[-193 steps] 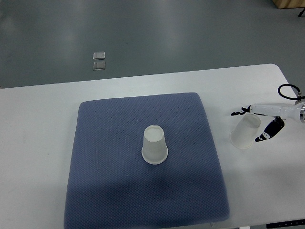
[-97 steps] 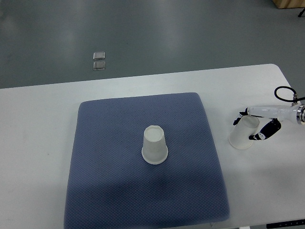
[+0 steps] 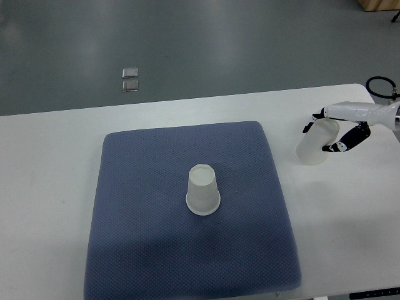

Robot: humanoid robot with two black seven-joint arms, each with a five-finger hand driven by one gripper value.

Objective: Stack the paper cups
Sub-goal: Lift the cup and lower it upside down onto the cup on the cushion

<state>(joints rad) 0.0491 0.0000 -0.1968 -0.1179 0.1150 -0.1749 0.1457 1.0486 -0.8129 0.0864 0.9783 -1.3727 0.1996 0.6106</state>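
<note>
Quilted blue-grey fabric mat (image 3: 156,250): lies flat on the white counter (image 3: 44,187), its near edge close to the counter's near edge.
Inverted white paper cup (image 3: 203,190): stands upright on the mat near its middle, closed base up, wide rim down on the fabric; long axis vertical.
Tilted white paper cup (image 3: 314,145): to the right of the mat, over bare counter, well apart from the inverted cup; long axis slants, wide open rim toward the lower left, narrow base toward the upper right, into the hand.
Right hand (image 3: 337,131): white with dark fingertips, its arm coming in from the right edge; fingers curled round the narrow end of the tilted white paper cup, one fingertip on the far side and others on the near side.
Contact with counter: cannot tell whether the tilted cup's rim touches the surface.
Two small square metal plates (image 3: 130,79): on the grey floor (image 3: 250,37) beyond the counter's far edge.
</note>
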